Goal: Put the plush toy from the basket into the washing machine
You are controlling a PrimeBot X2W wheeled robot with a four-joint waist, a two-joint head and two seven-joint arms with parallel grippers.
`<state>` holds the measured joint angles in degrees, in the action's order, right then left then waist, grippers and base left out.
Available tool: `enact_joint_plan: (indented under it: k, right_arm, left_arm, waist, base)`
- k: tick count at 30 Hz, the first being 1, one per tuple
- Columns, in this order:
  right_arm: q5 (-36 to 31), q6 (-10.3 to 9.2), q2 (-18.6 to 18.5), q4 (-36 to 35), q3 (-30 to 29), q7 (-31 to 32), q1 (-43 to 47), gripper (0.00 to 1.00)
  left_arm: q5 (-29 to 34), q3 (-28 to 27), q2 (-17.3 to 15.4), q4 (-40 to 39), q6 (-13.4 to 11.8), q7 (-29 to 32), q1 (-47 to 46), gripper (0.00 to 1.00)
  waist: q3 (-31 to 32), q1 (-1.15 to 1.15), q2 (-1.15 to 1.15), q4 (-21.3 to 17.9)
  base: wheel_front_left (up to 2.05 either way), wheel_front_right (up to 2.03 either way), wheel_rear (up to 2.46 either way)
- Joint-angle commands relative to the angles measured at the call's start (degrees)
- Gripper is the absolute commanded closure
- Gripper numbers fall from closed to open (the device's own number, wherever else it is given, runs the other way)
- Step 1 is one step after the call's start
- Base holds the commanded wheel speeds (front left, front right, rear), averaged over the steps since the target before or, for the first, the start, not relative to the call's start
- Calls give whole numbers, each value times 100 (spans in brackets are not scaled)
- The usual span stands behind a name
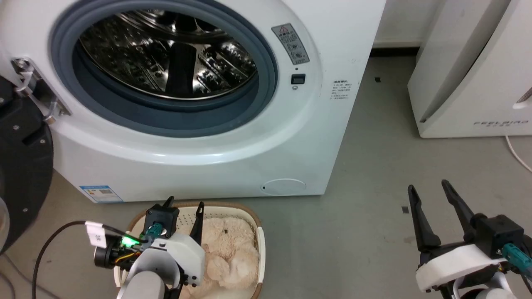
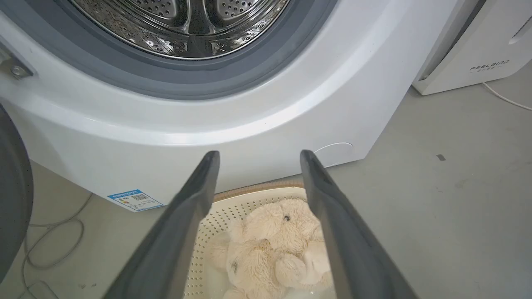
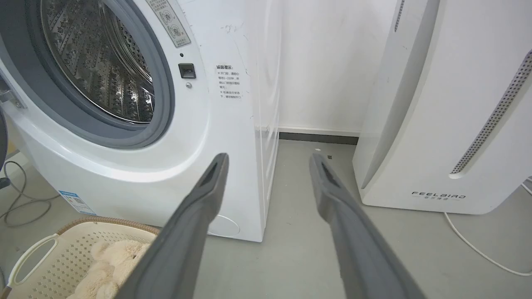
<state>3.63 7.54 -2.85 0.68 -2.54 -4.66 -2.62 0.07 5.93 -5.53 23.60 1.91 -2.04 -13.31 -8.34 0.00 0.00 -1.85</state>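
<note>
The plush toy [image 1: 228,253], shaggy and cream-beige, lies curled in the basket [image 1: 258,236] on the floor, right in front of the washing machine [image 1: 208,166]. The machine's porthole stands open and shows the bare steel drum [image 1: 166,54]. My left gripper [image 1: 185,204] hangs open over the basket's left half, above the toy and apart from it. In the left wrist view, the left gripper [image 2: 259,154] frames the plush toy [image 2: 270,245] between its spread fingers. My right gripper [image 1: 429,187] is open over bare floor to the right, holding nothing.
The machine's black-framed door [image 1: 20,166] is swung open at the left, beside the basket. A white FEELBIRD appliance [image 1: 474,83] stands at the right, with a white cord [image 1: 517,153] on the floor. Grey cables [image 2: 54,241] lie under the door. Grey floor runs between the two machines.
</note>
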Motion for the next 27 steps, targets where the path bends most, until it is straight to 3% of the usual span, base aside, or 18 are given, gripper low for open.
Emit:
enact_joint_plan:
  k: [1, 27]
  right_arm:
    - [51, -2, -1, 5, -27, -63, -125, 0]
    - [367, -3, -1, -19, -112, -373, -708, 0]
  left_arm:
    - [11, 64, -59, 180, 41, 19, -189, 0]
    - [-343, 1366, -622, 1767, 213, 876, -1333, 0]
  waist:
    - [-107, 0, 0, -33]
    - [-1433, 0, 0, -369]
  base:
    - [0, 0, 0]
    - [0, 0, 0]
